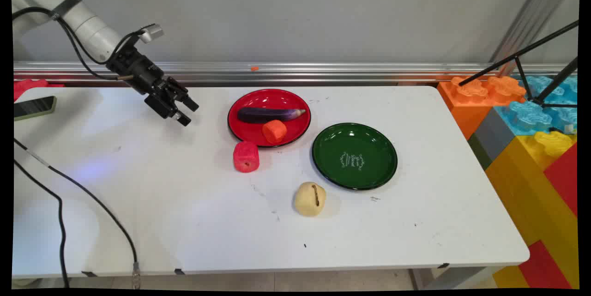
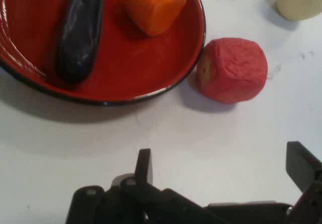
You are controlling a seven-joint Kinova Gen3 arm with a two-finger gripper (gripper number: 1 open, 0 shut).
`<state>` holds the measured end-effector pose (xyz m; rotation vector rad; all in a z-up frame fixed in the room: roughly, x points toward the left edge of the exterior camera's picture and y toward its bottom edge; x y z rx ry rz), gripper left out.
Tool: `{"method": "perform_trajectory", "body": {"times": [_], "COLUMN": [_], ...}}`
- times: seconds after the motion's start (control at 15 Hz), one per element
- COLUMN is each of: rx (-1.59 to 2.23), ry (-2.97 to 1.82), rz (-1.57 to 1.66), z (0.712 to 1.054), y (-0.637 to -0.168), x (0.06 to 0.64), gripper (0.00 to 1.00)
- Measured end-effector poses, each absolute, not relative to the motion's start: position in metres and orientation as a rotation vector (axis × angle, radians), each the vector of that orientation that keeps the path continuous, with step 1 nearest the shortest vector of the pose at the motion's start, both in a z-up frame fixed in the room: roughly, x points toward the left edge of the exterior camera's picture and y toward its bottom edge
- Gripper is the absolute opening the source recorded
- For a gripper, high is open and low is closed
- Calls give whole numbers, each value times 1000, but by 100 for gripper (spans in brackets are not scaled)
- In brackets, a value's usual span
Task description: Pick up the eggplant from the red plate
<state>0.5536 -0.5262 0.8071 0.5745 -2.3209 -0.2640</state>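
While your gripper (image 1: 186, 112) hung spread and holding nothing above the table's (image 1: 138, 203) far left, the plates and food lay to its right. You had bare tabletop between it and the pink block (image 1: 246, 157), which sat just off the near rim of the red plate (image 1: 240, 107). On that plate the eggplant (image 1: 270, 114) lay with its long axis left to right, the orange piece (image 1: 274, 130) near it. Farther right sat the cream fruit (image 1: 310, 199) and green plate (image 1: 323, 166).
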Motion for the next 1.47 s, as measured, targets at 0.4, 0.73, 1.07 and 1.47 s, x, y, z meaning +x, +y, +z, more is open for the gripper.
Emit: {"method": "perform_trajectory", "body": {"times": [0.4,0.73,1.07,1.47], "rx": [525,491,467,433], "ry": [-2268,-2252,-2267,-2277], "rz": [-168,-86,-48,-15], "z": [808,799,775,746], "y": [-556,-584,-598,-614], "x": [530,508,493,468], "gripper": [100,100,100,100]}}
